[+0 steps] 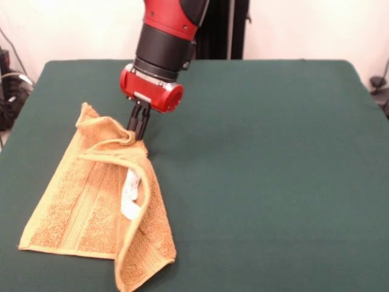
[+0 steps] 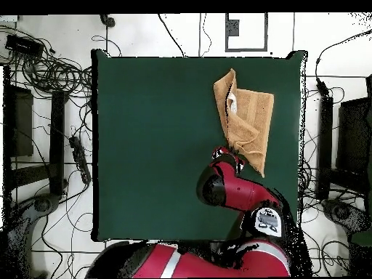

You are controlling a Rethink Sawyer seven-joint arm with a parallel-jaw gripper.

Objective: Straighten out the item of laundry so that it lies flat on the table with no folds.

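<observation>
The item of laundry (image 1: 91, 207) is an orange-tan terry towel lying at the left of the green table (image 1: 261, 164) in the front view. Its right side is folded over the rest, with a white tag (image 1: 130, 196) showing along the fold. My gripper (image 1: 138, 129) is down at the towel's far raised corner, its black fingers (image 1: 143, 119) close together and pinching the bunched cloth there. In the overhead view the towel (image 2: 247, 120) lies near the table's upper right, and the gripper (image 2: 231, 155) sits at its lower edge.
The towel's near corner (image 1: 130, 280) lies close to the table's front edge. Cables (image 2: 51, 73) and dark equipment (image 2: 18, 120) sit on the floor around the table. The red arm (image 2: 232, 190) reaches over the table's lower right in the overhead view.
</observation>
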